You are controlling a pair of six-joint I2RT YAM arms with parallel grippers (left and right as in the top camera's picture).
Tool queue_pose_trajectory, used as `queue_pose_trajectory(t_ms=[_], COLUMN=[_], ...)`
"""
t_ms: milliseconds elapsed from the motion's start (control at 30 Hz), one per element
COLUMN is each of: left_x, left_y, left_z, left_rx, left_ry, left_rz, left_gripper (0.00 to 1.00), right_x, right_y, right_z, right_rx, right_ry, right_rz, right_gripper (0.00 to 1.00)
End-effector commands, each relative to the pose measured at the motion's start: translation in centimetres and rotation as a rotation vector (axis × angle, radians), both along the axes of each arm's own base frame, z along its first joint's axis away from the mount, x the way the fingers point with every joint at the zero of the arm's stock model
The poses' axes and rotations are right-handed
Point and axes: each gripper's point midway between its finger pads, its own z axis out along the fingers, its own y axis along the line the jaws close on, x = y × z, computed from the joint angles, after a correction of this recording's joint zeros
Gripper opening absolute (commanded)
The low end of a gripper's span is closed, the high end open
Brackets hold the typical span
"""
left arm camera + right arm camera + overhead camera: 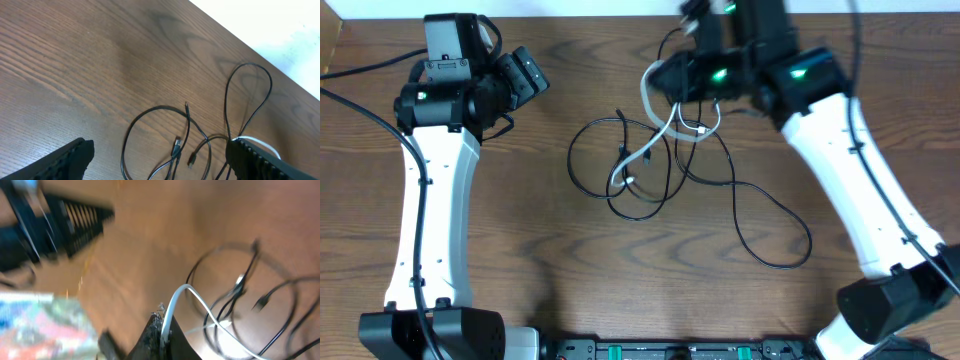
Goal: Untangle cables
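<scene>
Bench (620,290): dark wood grain, with a pale surface (280,30) beyond its edge.
Cables: black cable (760,200) looped mid-bench, white cable (660,135) crossing it.
Left gripper (162,162): wide open, empty, apart from the loops.
Right gripper (162,335): clamped on the white cable; the blurred right wrist view and the overhead view show this.

The left arm (430,200) reaches from the near left to the far left. Its gripper (530,72) is turned right, jaws spread wide. The right arm (840,150) stretches from near right toward far centre, and its gripper (161,325) is pinched tight on the white cable (186,296).
</scene>
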Motion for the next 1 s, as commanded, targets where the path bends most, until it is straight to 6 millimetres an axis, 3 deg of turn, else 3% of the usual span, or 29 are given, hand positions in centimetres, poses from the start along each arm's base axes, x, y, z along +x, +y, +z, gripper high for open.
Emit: queue_pose_trajectory(t_ms=[0, 200, 367, 433, 633, 833, 967], left_x=[0.2, 0.2, 0.1, 0.1, 0.1, 0.1, 0.1], left_y=[0.2, 0.2, 0.2, 0.2, 0.2, 0.2, 0.2], left_z=[0.5, 0.5, 0.5, 0.5, 0.5, 0.5, 0.5], left_rx=[0.009, 0.009, 0.009, 0.009, 0.009, 0.009, 0.009], left_ry=[-0.014, -0.014, -0.014, -0.014, -0.013, -0.013, -0.013], left_rz=[-0.003, -0.003, -0.003, -0.003, -0.003, -0.003, -0.003], left_gripper=[0.89, 0.89, 0.89, 0.89, 0.89, 0.89, 0.89], right_x=[-2.4, -5.4, -5.7, -5.4, -3.9, -4.8, -5.1], right_y=[2.2, 3.8, 2.6, 2.0, 0.0, 1.9, 3.2], right_z=[-1.5, -0.5, 1.8, 1.7, -3.1, -8.9, -11.8], right_rx=[-0.035, -0.004, 0.031, 0.002, -0.242, -0.362, -0.377], right_ry=[0.007, -0.002, -0.044, -0.069, -0.069, -0.04, -0.023], right_rz=[0.12, 0.241, 0.236, 0.223, 0.112, 0.154, 0.183], right_gripper=[0.01, 0.01, 0.01, 0.01, 0.01, 0.01, 0.01])
